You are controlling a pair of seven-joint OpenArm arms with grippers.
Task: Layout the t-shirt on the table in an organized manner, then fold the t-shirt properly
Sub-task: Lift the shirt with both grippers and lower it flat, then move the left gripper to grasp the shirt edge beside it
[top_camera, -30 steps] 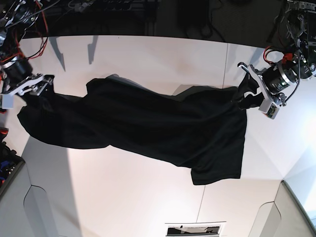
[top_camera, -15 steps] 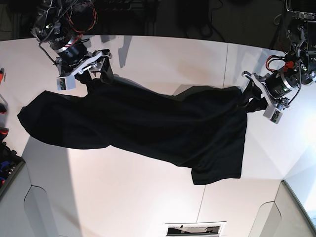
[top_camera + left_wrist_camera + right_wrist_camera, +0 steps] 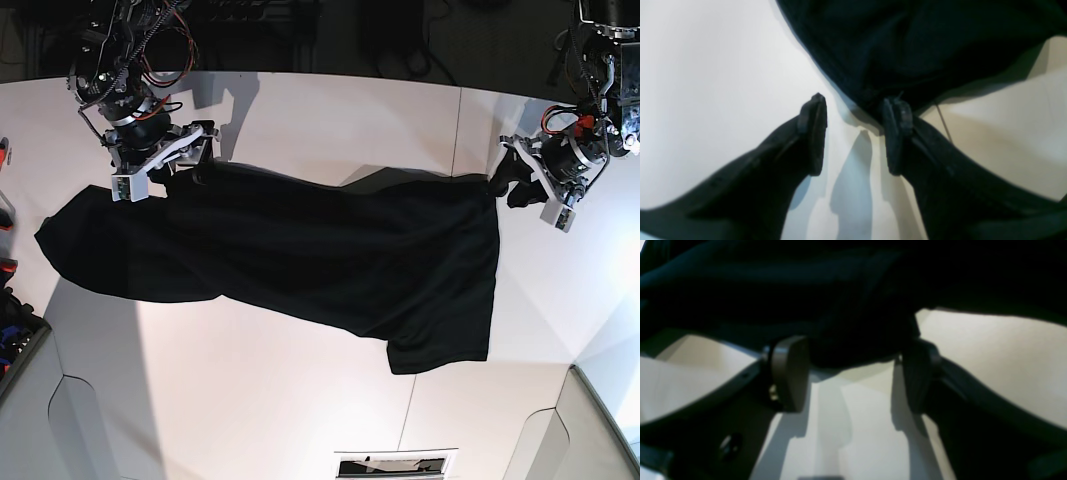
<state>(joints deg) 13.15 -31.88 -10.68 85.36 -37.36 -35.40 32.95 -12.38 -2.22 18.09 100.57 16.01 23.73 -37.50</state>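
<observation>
The black t-shirt lies spread across the middle of the white worktop, with the left claw parted at its corner gripping nothing, and the right claw spread wide at its far edge.

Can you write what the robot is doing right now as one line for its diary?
stage: laying out | t-shirt: spread crooked on table | left gripper: open at shirt corner | right gripper: open at shirt edge
</observation>
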